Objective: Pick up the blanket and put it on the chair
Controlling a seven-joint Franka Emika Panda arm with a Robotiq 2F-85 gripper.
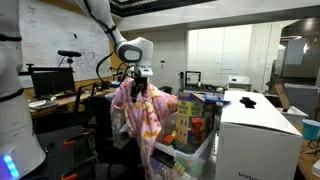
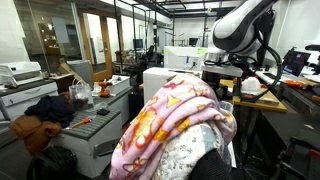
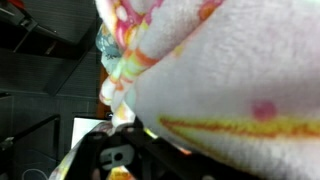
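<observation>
**Pink blanket draped over the office chair, gripper spread just beside it**

From where I stand, the blanket (image 1: pixel 142 115) is already on the chair (image 1: pixel 100 125). It is slung over the top of the tall black backrest and hangs down the front in loose folds. The pink fleece with its yellow and white shapes covers most of the backrest, so only dark edges of the chair show beside and below it.

The arm reaches down from above, and the gripper (image 1: pixel 136 80) sits right at the side of the draped fabric, its fingers below the highest fold. Its jaws stand apart, not closed on the cloth. I cannot tell whether the fingertips brush the fleece or hang just clear of it.

In an exterior view from behind the chair, the blanket (image 2: pixel 175 122) fills the foreground as a rounded hump. The arm's white body (image 2: pixel 240 25) is up and to the right of it.

In the wrist view the blanket (image 3: pixel 220 70) is pressed so close that it fills most of the picture, blurred. The gripper's dark body (image 3: pixel 120 155) shows at the bottom edge.

Next to the chair stands a white cardboard box. Between the two is a bin of bright toys (image 1: pixel 190 125).
</observation>
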